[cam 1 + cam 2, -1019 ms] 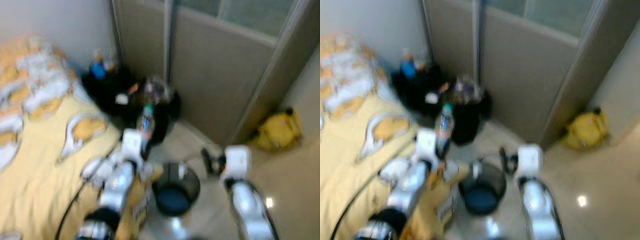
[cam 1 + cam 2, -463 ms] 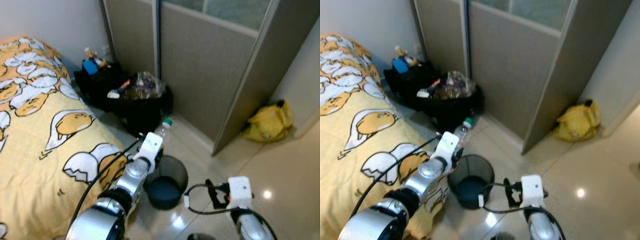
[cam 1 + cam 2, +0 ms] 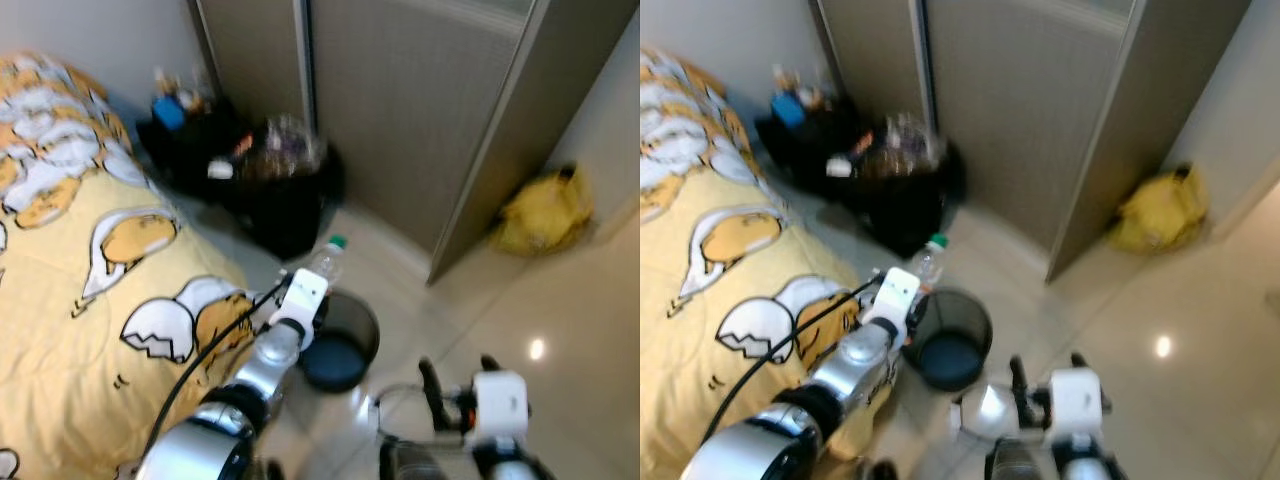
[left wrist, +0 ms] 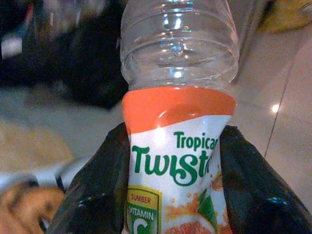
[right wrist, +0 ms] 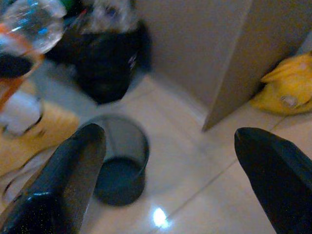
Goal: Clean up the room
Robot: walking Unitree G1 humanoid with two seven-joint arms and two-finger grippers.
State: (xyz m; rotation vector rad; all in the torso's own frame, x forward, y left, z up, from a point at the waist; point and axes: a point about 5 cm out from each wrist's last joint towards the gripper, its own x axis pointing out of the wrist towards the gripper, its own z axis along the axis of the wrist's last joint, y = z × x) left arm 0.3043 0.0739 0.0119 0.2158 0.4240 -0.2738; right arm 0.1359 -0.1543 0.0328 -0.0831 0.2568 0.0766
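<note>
While it hangs just above the bin's near rim, bottle: an empty clear drink bottle (image 3: pixel 323 262) with a green cap and an orange-and-white label, upright in the left gripper.
Left gripper: the left gripper (image 4: pixel 170 195) is clamped on the label, one black finger (image 4: pixel 92 190) pressed to each side.
Bin: a dark mesh bin (image 3: pixel 340 338) stands on the pale tiled floor just beside the bed corner, mouth open and nothing seen in it.
Change: half a second ago the bottle stood in about the same place over the bin, and a second ago it was held higher, against the black bags; the head camera has dipped and slid, and the right arm has sunk toward the bottom of the head views so less of it shows.
Meaning: the carry looks done, and the drop into the bin reads as the step in hand; the bottle sits near the rim, so a release here could clip the edge.
Right gripper: the right gripper (image 3: pixel 1045 385) hovers low over the floor on the far side of the bin from the bed, fingers spread wide and holding nothing.
Surroundings: a yellow bed cover (image 3: pixel 70 330) with egg cartoons, black bags (image 3: pixel 270 190) of clutter by the grey sliding door (image 3: pixel 400 110), a yellow bag (image 3: pixel 545 212) on the floor beyond.
Views: the left wrist view gives the label's lettering and the pinch on it; the right wrist view shows the bin from above, with the bottle at its corner; the eye views place bottle against bin.
</note>
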